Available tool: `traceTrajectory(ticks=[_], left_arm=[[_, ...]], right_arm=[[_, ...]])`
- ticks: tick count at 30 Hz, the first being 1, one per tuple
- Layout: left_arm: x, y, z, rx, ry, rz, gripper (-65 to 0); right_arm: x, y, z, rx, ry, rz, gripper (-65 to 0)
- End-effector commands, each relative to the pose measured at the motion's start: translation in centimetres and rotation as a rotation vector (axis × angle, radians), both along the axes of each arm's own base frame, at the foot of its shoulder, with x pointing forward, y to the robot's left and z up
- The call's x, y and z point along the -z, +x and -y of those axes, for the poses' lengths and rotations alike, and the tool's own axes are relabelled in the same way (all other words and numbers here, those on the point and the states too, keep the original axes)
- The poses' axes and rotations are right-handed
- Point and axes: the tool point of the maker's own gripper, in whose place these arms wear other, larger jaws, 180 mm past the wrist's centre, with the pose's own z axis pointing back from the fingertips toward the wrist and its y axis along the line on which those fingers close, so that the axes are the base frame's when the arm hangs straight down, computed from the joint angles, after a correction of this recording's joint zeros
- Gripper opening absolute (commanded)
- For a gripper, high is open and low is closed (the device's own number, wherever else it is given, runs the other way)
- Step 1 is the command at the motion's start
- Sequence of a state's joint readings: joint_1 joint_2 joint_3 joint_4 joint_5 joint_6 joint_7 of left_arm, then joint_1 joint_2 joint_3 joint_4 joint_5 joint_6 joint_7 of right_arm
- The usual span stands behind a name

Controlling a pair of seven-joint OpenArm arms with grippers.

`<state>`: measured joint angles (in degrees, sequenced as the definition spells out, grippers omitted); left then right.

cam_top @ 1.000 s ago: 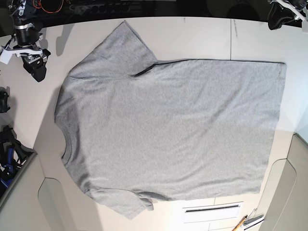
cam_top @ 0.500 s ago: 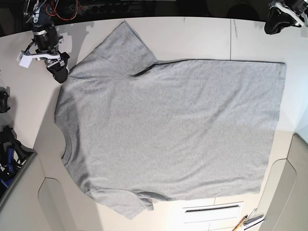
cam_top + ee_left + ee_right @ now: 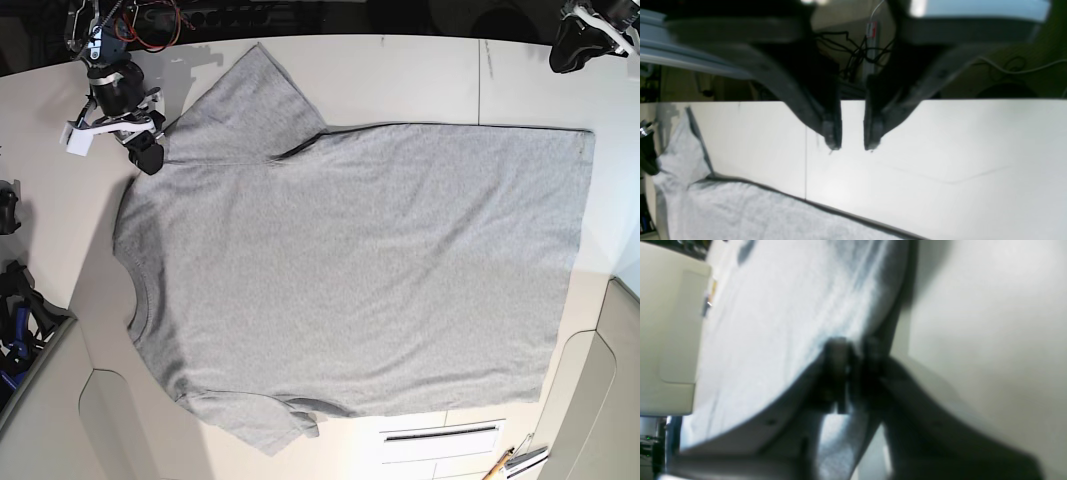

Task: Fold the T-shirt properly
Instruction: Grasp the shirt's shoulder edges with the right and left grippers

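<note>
Right tool (image 3: 150,160) low at shirt (image 3: 360,270) shoulder edge, seemingly pinching fabric; left tool (image 3: 852,146) slightly parted, empty, above counter (image 3: 940,150).

The T-shirt (image 3: 350,270) was plain heather grey, finely flecked, with no print on the side facing up; its ribbed neck near the table's left edge was the same grey. The table (image 3: 400,80) was off-white with a thin dark seam line running from its far edge. The right claw (image 3: 150,158) was black, carried on a white bracket, with red and black wires behind it. The left claw (image 3: 852,146) had dark grey fingers (image 3: 832,133). At the near edge lay an orange-tipped pencil (image 3: 497,465).
</note>
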<state>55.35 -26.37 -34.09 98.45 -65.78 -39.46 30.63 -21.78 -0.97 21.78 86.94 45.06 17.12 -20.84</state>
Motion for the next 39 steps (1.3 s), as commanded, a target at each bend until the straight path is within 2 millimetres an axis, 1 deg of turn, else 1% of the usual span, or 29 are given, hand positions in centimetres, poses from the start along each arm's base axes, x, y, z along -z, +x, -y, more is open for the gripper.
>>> traceTrajectory(ticks=[1, 4, 9, 13, 15, 18, 21, 25, 29, 31, 32, 36, 39], left_arm=[[-0.9, 0.5, -0.1, 0.000, -0.010, 0.032, -45.8], [-1.4, 1.2, -0.2, 0.000, -0.021, 0.053, -40.6], [-2.2, 3.7, -0.7, 0.031, -0.010, 0.086, -40.4], [-2.5, 6.5, -2.4, -0.034, 0.025, 0.080, -37.6], [-2.6, 7.7, -3.4, -0.058, 0.057, 0.090, -37.6], [-2.3, 8.9, -5.2, -0.097, 0.083, 0.089, -37.2], [-1.0, 9.0, -7.6, -0.158, 0.084, 0.058, -34.4], [1.0, 8.5, -11.2, -0.267, 0.070, 0.003, -34.4], [2.2, 8.1, -13.6, -0.359, 0.015, -0.032, -34.4], [3.1, 7.9, -14.5, -0.413, -0.021, -0.039, -34.4], [3.6, 7.9, -14.7, -0.433, -0.049, -0.048, -34.4], [5.4, 7.7, -14.1, -0.461, -0.153, -0.083, -34.4], [6.1, 7.8, -12.7, -0.420, -0.180, -0.103, -34.4]], right_arm=[[0.1, -0.3, -0.4, -0.009, 0.019, -0.014, -65.0], [0.3, -0.3, -0.4, -0.015, 0.006, -0.019, -65.0], [0.5, -0.1, -0.4, -0.037, -0.029, -0.030, -65.0], [0.4, -0.1, -0.4, -0.037, -0.029, -0.029, -65.0], [0.4, -0.1, -0.4, -0.037, -0.029, -0.029, -65.0], [0.5, -0.1, -0.4, -0.036, -0.029, -0.030, -65.0], [0.4, -0.1, -0.4, -0.036, -0.029, -0.029, -65.0], [0.4, -0.1, -0.4, -0.036, -0.029, -0.028, -65.0], [0.4, -0.1, -0.4, -0.037, -0.029, -0.029, -65.0], [0.4, -0.1, -0.4, -0.037, -0.029, -0.028, -65.0], [0.4, 0.0, -0.4, -0.037, -0.029, -0.028, -65.0], [0.4, -0.1, -0.4, -0.037, -0.029, -0.028, -65.0], [0.4, -0.1, -0.4, -0.037, -0.028, -0.028, -65.0]])
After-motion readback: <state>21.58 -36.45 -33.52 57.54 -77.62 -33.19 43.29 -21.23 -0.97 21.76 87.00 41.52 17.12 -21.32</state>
